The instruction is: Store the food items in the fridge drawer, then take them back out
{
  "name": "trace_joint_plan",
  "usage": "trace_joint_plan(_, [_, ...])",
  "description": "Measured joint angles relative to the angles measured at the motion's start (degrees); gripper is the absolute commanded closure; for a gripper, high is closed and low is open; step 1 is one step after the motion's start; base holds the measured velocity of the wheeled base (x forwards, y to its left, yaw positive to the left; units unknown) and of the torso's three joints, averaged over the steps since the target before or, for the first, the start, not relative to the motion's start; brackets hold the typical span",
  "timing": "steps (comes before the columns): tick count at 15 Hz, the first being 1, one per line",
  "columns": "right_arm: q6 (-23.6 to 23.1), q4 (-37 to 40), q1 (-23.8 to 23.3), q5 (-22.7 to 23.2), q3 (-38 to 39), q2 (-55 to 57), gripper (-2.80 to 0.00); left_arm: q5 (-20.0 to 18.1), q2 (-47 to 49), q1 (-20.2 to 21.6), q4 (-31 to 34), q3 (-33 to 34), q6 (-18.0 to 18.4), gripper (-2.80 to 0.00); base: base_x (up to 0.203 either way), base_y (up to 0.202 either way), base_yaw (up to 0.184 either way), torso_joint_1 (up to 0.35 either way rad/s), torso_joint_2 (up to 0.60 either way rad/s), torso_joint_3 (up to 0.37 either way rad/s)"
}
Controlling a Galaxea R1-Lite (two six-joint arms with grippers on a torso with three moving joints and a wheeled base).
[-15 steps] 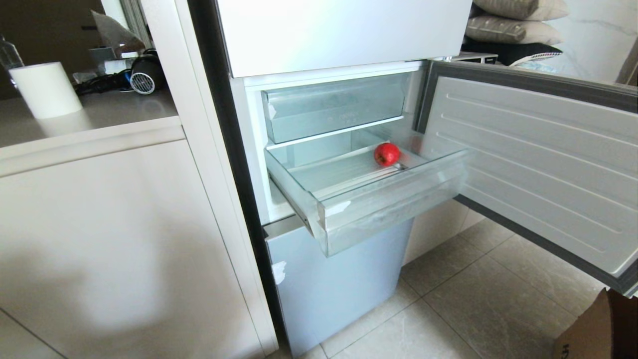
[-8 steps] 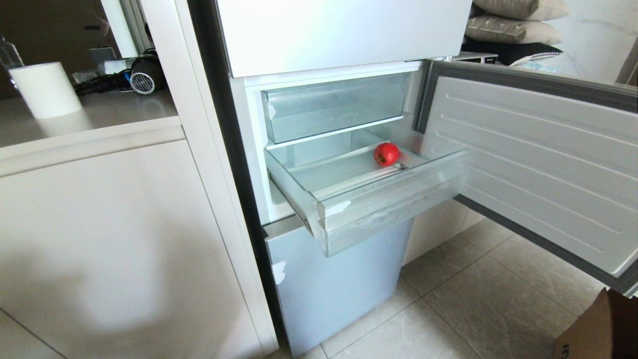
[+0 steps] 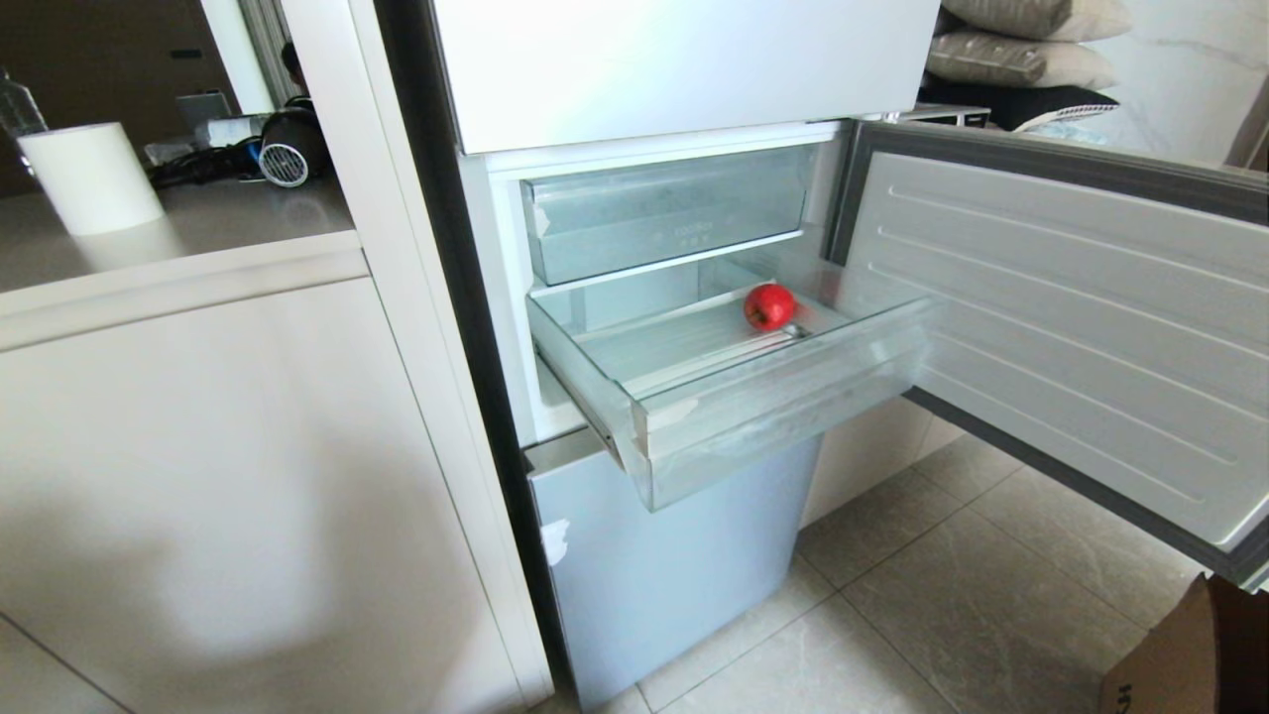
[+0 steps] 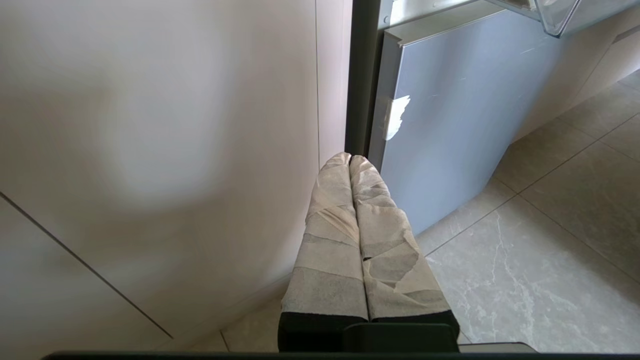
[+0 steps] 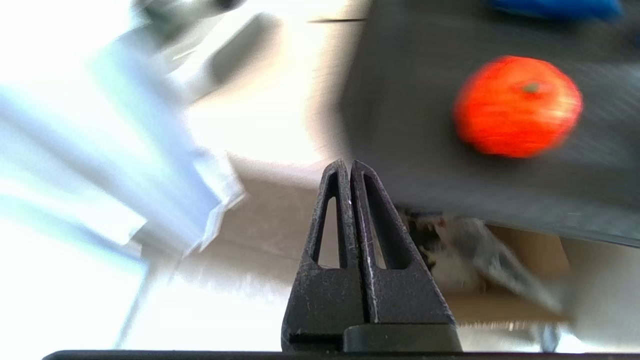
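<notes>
Fridge drawer [image 3: 783, 416] pulled out, tiled floor [image 3: 952, 605], white counter [image 3: 188, 223]

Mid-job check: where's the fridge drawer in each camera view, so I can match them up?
Head view: fridge drawer pulled out at centre, below the shorter bin.
Left wrist view: only its clear corner, above the blue-grey door panel.
Right wrist view: cannot make it out.
Shared landmark: white tape scrap on that panel, in head and left wrist views.
</notes>
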Motion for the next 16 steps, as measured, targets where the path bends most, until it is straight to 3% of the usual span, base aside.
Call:
trace_joint_plan(5, [-4.7, 0.4, 10.3, 9.6, 11.4, -14.7, 0.0, 0.0, 0.0, 0.0, 0.0, 0.0, 0.0, 0.0, 0.0, 0.0, 0.0, 0.0, 0.0, 0.0])
trace_joint_plan(10, [-5.1, 0.4, 18.2, 10.1, 15.6, -17.8, 0.0, 0.0, 0.0, 0.0, 0.0, 0.0, 0.0, 0.0, 0.0, 0.0, 0.0, 0.0, 0.0, 0.0])
trace_joint_plan(16, [-7.3, 0.0, 21.2, 9.0, 17.7, -16.9, 0.0, 0.0, 0.0, 0.0, 0.0, 0.0, 0.0, 0.0, 0.0, 0.0, 0.0, 0.0, 0.0, 0.0])
